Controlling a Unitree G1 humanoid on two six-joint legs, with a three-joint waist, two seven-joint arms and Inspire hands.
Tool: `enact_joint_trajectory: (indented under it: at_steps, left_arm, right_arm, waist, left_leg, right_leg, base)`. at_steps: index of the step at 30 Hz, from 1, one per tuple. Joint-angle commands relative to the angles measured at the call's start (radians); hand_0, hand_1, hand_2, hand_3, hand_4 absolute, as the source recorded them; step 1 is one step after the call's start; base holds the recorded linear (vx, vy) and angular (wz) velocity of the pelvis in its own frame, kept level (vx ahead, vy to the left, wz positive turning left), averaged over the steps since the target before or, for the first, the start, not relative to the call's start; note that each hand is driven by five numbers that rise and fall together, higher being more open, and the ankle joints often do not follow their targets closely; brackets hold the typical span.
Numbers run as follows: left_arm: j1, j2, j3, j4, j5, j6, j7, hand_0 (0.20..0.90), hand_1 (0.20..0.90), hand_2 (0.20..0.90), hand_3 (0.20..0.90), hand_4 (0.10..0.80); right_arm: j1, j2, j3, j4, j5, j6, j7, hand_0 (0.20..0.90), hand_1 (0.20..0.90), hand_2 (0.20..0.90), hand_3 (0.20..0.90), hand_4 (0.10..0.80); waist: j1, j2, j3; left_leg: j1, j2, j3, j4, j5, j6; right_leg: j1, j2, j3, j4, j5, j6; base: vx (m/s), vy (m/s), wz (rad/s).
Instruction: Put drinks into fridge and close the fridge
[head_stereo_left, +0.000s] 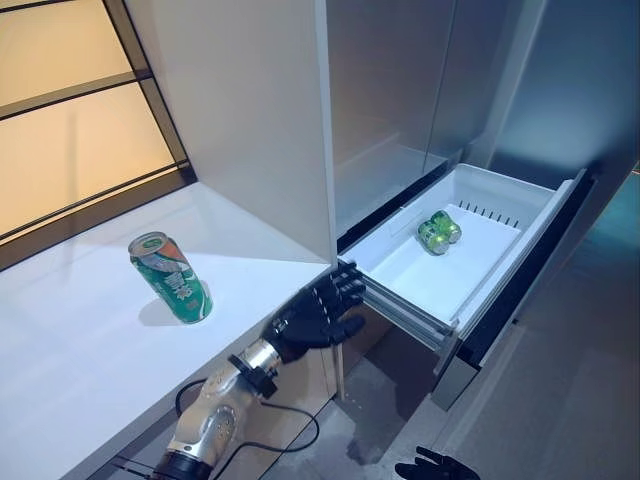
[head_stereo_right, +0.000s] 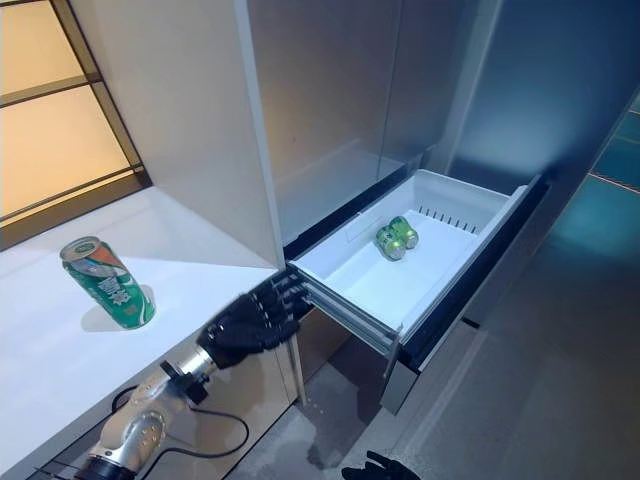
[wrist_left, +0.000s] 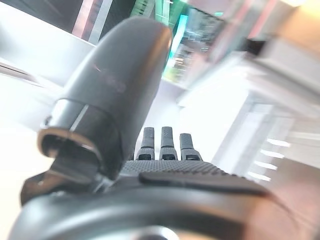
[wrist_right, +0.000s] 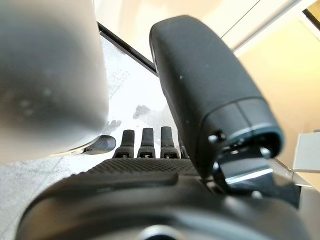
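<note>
Left robot hand (head_stereo_left: 318, 315) open, empty, by fridge drawer (head_stereo_left: 520, 232) w/ two cans (head_stereo_left: 439, 231); third can (head_stereo_left: 170, 277) on counter (head_stereo_left: 80, 350).

On the white desk (head_stereo_left: 80, 350) at the left of the frame you have a green can (head_stereo_left: 170, 277) with white and orange-red markings and a silver top. At centre right, the fridge drawer (head_stereo_left: 500, 262) is white inside, with a dark front edge and grey metal rails, and in it lie 2 green cans (head_stereo_left: 438, 232) with silvery ends. The cabinet panel (head_stereo_left: 250, 110) above the desk is off-white; the fridge front (head_stereo_left: 400, 90) beside it reads grey-silver. Your left robot hand (head_stereo_left: 318, 313) is black on a silver-grey arm, and the right robot hand (head_stereo_left: 435, 467), at the bottom edge, is black too. The window panes (head_stereo_left: 60, 130) at upper left glow warm yellow between dark frames. The floor (head_stereo_left: 590, 400) is grey with a bluish cast.
</note>
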Motion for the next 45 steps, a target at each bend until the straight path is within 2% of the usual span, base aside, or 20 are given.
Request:
enact_joint_trajectory:
  at_steps: [1,5,10,16,20,27,30,35,40,45]
  left_arm:
    - [-0.171,0.01,0.094,-0.135,-0.115,-0.144,0.026,0.9,0.9,0.9,0.9,0.8]
    - [-0.245,0.036,0.158,-0.197,-0.075,-0.28,0.134,0.9,0.9,0.9,0.9,0.8]
    - [-0.365,0.103,0.227,-0.177,-0.016,-0.392,0.286,0.9,0.9,0.9,0.9,0.8]
    - [-0.467,0.172,0.299,-0.153,0.009,-0.414,0.401,0.9,0.9,0.9,0.9,0.8]
    - [-0.485,0.211,0.329,-0.149,0.054,-0.406,0.455,0.9,0.9,0.9,0.9,0.8]
    - [-0.481,0.276,0.371,-0.074,0.205,-0.393,0.551,0.9,0.9,0.9,0.9,0.8]
    - [-0.451,0.354,0.397,-0.001,0.363,-0.395,0.653,0.9,0.9,0.9,0.9,0.8]
    - [-0.402,0.425,0.426,0.07,0.452,-0.393,0.716,0.9,0.9,0.9,0.9,0.8]
    - [-0.332,0.416,0.457,0.079,0.431,-0.37,0.709,0.9,0.9,0.9,0.9,0.8]
    - [-0.28,0.367,0.47,0.083,0.33,-0.332,0.659,0.9,0.9,0.9,0.9,0.8]
  right_arm:
    - [-0.007,0.043,0.029,0.023,0.006,-0.041,-0.015,0.9,0.9,0.9,0.9,0.8]
    - [0.013,0.055,0.062,0.019,-0.003,-0.041,-0.02,0.9,0.9,0.9,0.9,0.8]
    - [0.028,0.064,0.098,0.015,-0.009,-0.043,-0.026,0.9,0.9,0.9,0.9,0.8]
    - [0.023,0.062,0.106,0.044,-0.025,-0.047,-0.017,0.9,0.9,0.9,0.9,0.8]
    - [0.02,0.06,0.104,0.06,-0.03,-0.052,-0.013,0.9,0.9,0.9,0.9,0.8]
    - [0.014,0.056,0.104,0.074,-0.036,-0.051,-0.003,0.9,0.9,0.9,0.9,0.8]
    - [0.016,0.05,0.099,0.074,-0.039,-0.048,0.001,0.9,0.9,0.9,0.9,0.8]
    - [0.017,0.043,0.091,0.074,-0.037,-0.046,0.002,0.9,0.9,0.9,0.9,0.8]
    - [0.023,0.038,0.078,0.067,-0.047,-0.043,0.005,0.9,0.9,0.9,0.9,0.8]
    - [0.021,0.036,0.072,0.061,-0.052,-0.036,0.008,0.9,0.9,0.9,0.9,0.8]
  waist:
    - [0.021,-0.049,-0.02]
    - [0.015,-0.056,-0.037]
    - [0.0,-0.058,-0.057]
    - [-0.011,-0.051,-0.079]
    - [-0.008,-0.048,-0.085]
    - [0.0,-0.044,-0.09]
    - [0.01,-0.04,-0.091]
    - [0.024,-0.038,-0.088]
    - [0.037,-0.038,-0.08]
    - [0.049,-0.041,-0.075]
  left_leg:
    - [-0.006,-0.063,0.032,0.003,-0.042,0.06]
    - [-0.003,-0.062,0.024,0.003,-0.048,0.059]
    - [-0.003,-0.06,0.028,0.003,-0.051,0.055]
    - [-0.002,-0.058,0.036,0.003,-0.055,0.049]
    - [-0.003,-0.058,0.034,0.003,-0.056,0.047]
    - [-0.004,-0.058,0.028,0.003,-0.057,0.045]
    - [-0.005,-0.06,0.023,0.003,-0.055,0.044]
    - [-0.009,-0.06,0.019,0.003,-0.051,0.043]
    - [-0.01,-0.061,0.009,0.003,-0.048,0.042]
    - [-0.011,-0.062,-0.001,0.003,-0.047,0.042]
  right_leg:
    - [-0.006,-0.031,0.023,0.011,0.023,0.029]
    - [0.001,-0.03,0.027,0.008,0.015,0.027]
    - [0.003,-0.031,0.027,0.007,0.009,0.03]
    - [0.003,-0.03,0.03,0.007,-0.001,0.027]
    - [0.003,-0.029,0.03,0.008,-0.006,0.025]
    - [0.005,-0.028,0.027,0.009,-0.012,0.024]
    - [0.007,-0.029,0.023,0.008,-0.014,0.025]
    - [0.006,-0.031,0.013,0.009,-0.013,0.028]
    - [0.008,-0.034,0.001,0.01,-0.014,0.028]
    - [0.012,-0.036,-0.01,0.011,-0.017,0.026]
  base:
    - [0.046,-0.023,0.05]
    - [0.037,-0.021,0.01]
    - [0.033,-0.007,0.0]
    - [0.017,0.002,0.0]
    - [0.0,0.0,0.0]
    - [0.0,0.0,0.0]
    - [0.0,0.0,0.0]
    - [0.0,0.0,0.0]
    - [0.0,0.004,0.02]
    - [0.001,0.009,0.09]
